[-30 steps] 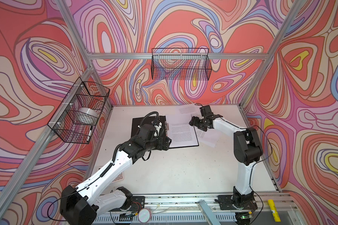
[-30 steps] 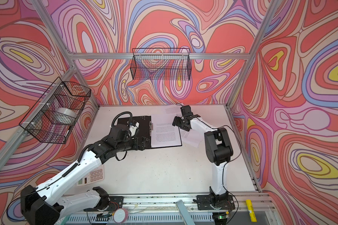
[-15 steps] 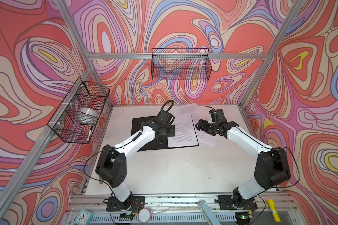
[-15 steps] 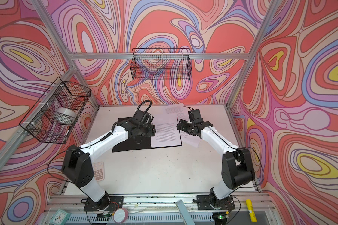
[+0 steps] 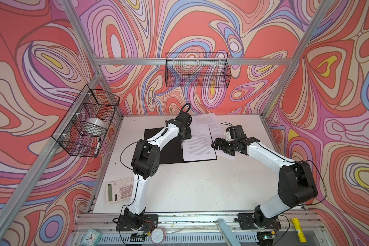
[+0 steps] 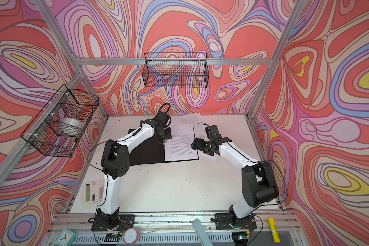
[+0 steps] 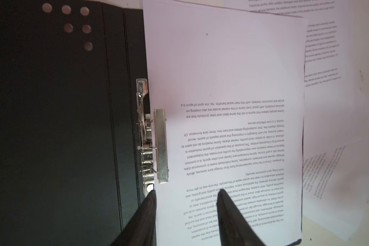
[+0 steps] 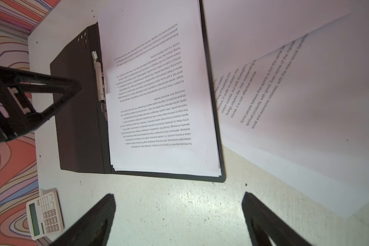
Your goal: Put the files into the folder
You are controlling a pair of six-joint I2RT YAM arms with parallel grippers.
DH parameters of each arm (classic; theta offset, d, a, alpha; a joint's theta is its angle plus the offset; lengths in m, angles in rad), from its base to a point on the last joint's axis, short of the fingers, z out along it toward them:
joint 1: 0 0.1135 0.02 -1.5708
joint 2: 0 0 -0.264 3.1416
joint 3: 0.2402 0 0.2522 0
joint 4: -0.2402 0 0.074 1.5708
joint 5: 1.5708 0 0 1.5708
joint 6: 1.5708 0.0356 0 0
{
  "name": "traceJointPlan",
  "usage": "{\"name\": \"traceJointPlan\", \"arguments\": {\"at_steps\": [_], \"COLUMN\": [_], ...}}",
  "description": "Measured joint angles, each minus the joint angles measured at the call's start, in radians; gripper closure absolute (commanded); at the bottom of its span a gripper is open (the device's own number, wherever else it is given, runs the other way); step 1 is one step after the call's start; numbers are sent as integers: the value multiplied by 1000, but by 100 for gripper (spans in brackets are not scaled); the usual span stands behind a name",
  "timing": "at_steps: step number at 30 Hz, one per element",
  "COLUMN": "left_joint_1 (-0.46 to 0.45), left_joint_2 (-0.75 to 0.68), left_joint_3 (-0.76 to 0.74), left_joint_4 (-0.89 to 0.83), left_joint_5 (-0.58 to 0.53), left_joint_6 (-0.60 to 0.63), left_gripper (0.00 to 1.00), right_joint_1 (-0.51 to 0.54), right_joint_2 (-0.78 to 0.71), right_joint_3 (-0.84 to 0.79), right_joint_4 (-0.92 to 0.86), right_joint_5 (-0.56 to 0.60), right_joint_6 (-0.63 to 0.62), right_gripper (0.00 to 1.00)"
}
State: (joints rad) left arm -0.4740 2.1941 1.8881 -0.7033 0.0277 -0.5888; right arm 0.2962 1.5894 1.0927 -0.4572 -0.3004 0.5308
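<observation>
The folder [image 5: 173, 155] [image 6: 149, 155] lies open, black inside up, at the back middle of the table. A stack of files [image 5: 198, 149] [image 7: 232, 74] [image 8: 158, 85] rests on its right half, with the metal clip [image 7: 161, 147] pressing on the stack's spine edge. My left gripper [image 5: 182, 141] [image 7: 187, 191] hovers low over that edge beside the clip, jaws partly apart and holding nothing. My right gripper [image 5: 214, 144] [image 8: 178, 194] stands wide open and empty at the folder's right edge. More loose files [image 5: 205, 121] [image 8: 296, 95] lie behind and to the right of the folder.
A pink calculator [image 5: 119, 189] [image 8: 45, 215] sits at the table's front left. One wire basket [image 5: 87, 121], holding a tape roll [image 5: 94, 125], hangs on the left wall, and another wire basket [image 5: 197, 72] hangs on the back wall.
My left gripper has shifted right to the clip edge of the stack and its jaws have narrowed. The right gripper has drawn slightly toward the front and stayed open.
</observation>
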Motion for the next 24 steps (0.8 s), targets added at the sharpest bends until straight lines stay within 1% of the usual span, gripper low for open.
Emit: {"name": "traceJointPlan", "arguments": {"at_steps": [5,16,24], "left_joint_1": [2,28,31], "left_joint_2": [29,86,106], "left_joint_3": [21,40,61], "left_joint_4": [-17,-18,-18], "left_joint_5": [7,24,27], "left_joint_6": [-15,-36,-37], "left_gripper": [60,61,63], "right_joint_1": [0,0,0], "right_joint_2": [2,15,27], "right_joint_3": [-6,-7,-7], "right_joint_4": [2,9,9], "right_joint_5": [-15,-33,-37], "right_joint_6": [0,-3,-3], "right_gripper": [2,2,2]}}
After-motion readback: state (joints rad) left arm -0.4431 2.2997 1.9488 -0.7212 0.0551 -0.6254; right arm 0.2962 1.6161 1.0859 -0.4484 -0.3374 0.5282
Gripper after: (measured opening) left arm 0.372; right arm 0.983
